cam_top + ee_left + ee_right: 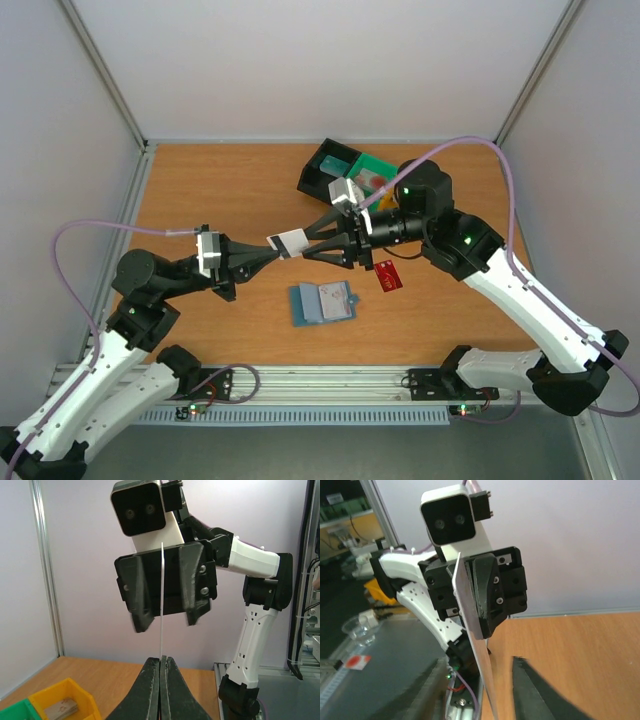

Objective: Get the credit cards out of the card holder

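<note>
L fingers (pixel 155 680) are clamping fully shut on a pale card (pixel 162 605), holding it in the air above mid-surface, edge-on twds the R arm. R fingers (pixel 192 600) are standing part open, one on either side of the card w/ gaps showing, gripping nothing yet. Card holder (pixel 323 303) is lying open on the surface (pixel 200 180), nearer than the hand-over. A red card (pixel 388 276) is lying to its right, apart from it. Bins (pixel 350 170) are sitting at the far side.

Prob a mid-air hand-over, so timing is the main risk. If L is releasing before R is pinching firmly, the card is dropping. If R is closing off-centre, one finger is landing first and bending or twisting the thin plastic out of L's pinch. Tips are sitting close, so pushing fwd is risking a finger-to-finger knock. Can't tell if more cards are sitting in the holder pockets.
</note>
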{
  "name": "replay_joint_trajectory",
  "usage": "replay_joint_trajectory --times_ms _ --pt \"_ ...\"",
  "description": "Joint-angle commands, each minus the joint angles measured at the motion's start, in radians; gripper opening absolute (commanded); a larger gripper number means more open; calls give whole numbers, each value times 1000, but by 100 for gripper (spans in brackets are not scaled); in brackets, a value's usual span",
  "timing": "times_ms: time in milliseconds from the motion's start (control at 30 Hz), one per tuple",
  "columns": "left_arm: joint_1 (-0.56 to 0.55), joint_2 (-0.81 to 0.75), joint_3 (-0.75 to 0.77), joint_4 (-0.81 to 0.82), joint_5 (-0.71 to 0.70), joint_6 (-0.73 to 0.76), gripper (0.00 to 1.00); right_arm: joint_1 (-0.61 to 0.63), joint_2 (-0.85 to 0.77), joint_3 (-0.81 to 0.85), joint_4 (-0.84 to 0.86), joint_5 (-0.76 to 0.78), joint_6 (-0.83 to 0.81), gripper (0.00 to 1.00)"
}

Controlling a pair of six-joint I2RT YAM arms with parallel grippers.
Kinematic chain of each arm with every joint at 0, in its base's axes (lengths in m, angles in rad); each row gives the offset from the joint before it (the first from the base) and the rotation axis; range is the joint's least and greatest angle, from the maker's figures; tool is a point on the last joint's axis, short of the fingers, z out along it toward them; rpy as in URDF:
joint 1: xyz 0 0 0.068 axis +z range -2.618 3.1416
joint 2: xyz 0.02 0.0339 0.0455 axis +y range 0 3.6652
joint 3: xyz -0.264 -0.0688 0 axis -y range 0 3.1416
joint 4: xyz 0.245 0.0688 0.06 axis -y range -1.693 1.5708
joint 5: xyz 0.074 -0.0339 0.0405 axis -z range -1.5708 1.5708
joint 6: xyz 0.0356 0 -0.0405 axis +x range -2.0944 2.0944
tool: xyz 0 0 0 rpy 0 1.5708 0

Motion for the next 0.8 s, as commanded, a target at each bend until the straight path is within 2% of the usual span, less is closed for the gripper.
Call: replay_joint_trajectory --times_ms 0,67,100,267,333,367,433,467,500,633,767 --pt "-2 -9 -12 35 3 -19 0 24 19 58 -53 26 17 27" --pt "-3 -6 -14 34 -5 -19 0 27 28 72 -77 31 16 5" --pt "-3 -7 -14 32 -5 -19 0 27 26 75 -86 37 13 2" --pt "-2 -15 -20 2 -17 -24 0 27 15 88 -152 96 8 1" --pt "-3 -31 -37 -22 -73 -30 1 25 11 88 -183 155 -9 1" --pt "-2 -40 -49 -32 -121 -36 18 24 12 90 -204 194 -19 1" --pt "-2 -54 -73 -49 -219 -69 71 12 30 110 -277 304 -40 1" --pt "-3 -66 -85 -65 -264 -81 94 -4 46 129 -319 372 -52 1" --pt "-2 -80 -99 -89 -319 -94 99 -15 73 168 -370 459 -70 1" --pt "21 -141 -167 -225 -531 -160 99 -56 260 331 -581 974 -189 1" --pt "88 -154 -239 -336 -689 -145 99 -144 504 483 -672 1402 -316 1"
